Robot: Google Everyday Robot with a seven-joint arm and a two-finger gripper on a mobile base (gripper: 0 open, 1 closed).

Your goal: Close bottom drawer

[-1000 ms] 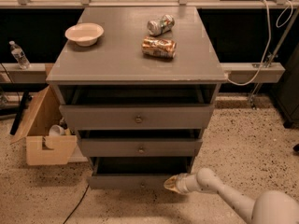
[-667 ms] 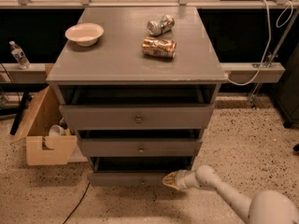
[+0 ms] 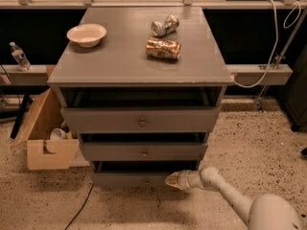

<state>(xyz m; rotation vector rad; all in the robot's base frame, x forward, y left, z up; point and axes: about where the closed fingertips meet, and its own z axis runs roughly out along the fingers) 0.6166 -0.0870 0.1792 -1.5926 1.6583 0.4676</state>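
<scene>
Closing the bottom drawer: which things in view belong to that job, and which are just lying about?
Part of the job:
bottom drawer
gripper, at the right end of the drawer's front

Lying about:
bowl, silver can and brown can on the cabinet top
cardboard box and water bottle, to the left

White arm, yellowish end effector, lower centre

The gripper lies before the bottom drawer, right of centre, beneath the middle drawer.
</scene>
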